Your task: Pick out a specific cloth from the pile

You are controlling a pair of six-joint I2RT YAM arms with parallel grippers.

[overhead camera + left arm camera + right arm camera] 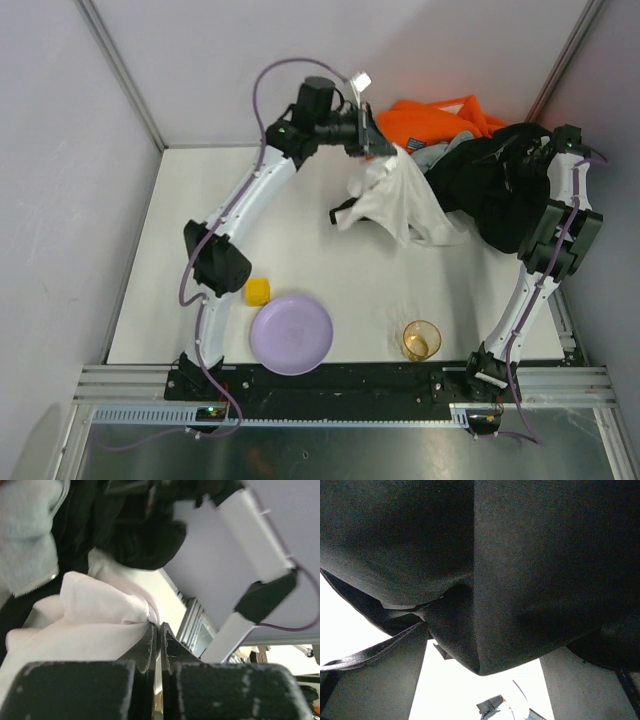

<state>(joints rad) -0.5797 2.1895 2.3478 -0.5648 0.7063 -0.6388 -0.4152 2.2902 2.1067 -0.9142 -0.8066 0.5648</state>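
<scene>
My left gripper [384, 150] is raised at the far middle of the table and shut on the white cloth [400, 200], which hangs from it down to the table. In the left wrist view the jaws [159, 627] are pressed together with a fold of the cloth [95, 610] pinched at their tips. The pile lies at the far right: an orange garment [440, 118], a black garment [500, 185] and a light grey garment [437, 155]. My right gripper [550, 150] is buried in the black garment. The right wrist view shows mostly black fabric [520, 555], with the fingers partly hidden.
A purple plate [291, 335], a yellow block [258, 291] and a clear cup [421, 340] stand near the front edge. Walls close the table at the back and sides. The right arm's white link [255, 535] is at the right edge of the table.
</scene>
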